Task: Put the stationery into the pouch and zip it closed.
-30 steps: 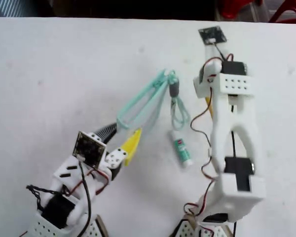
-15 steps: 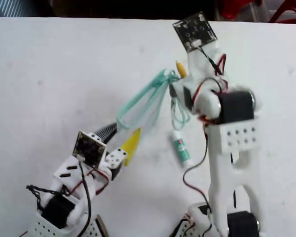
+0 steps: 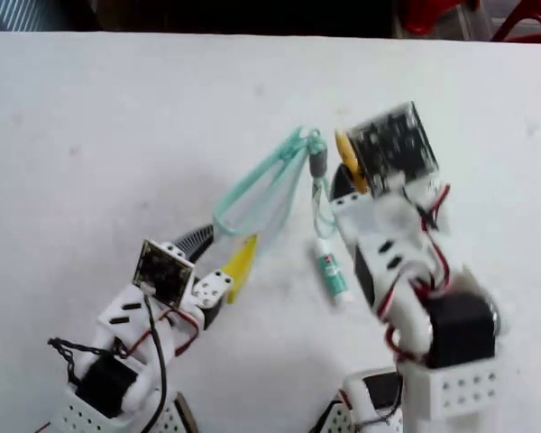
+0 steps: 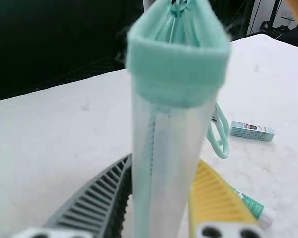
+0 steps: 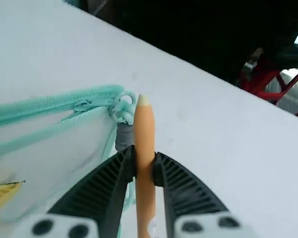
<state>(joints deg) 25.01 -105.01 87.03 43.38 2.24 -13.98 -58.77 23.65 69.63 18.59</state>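
Note:
A clear pouch (image 3: pixel 261 194) with a mint zipper lies slanted on the white table (image 3: pixel 117 117), its mouth open. My left gripper (image 3: pixel 232 236) is shut on the pouch's near end, the pouch (image 4: pixel 169 124) clamped between a grey and a yellow finger. My right gripper (image 3: pixel 343 180) is shut on an orange pen (image 5: pixel 144 144). The pen's tip sits beside the zipper's far end (image 5: pixel 120 101) and the grey pull tab (image 5: pixel 123 136). The pen (image 3: pixel 347 161) is just right of the pouch's far corner. A glue stick (image 3: pixel 332 273) lies on the table between the arms.
A small teal box (image 4: pixel 252 131) lies on the table beyond the glue stick (image 4: pixel 251 207). A mint wrist loop (image 3: pixel 323 203) hangs from the pouch's far end. Open table stretches to the left and far side; the right arm's body covers the near right.
The right arm swung its pen toward the pouch's far corner, then drew back and higher, its camera board now nearer. The left arm and pouch stayed still.

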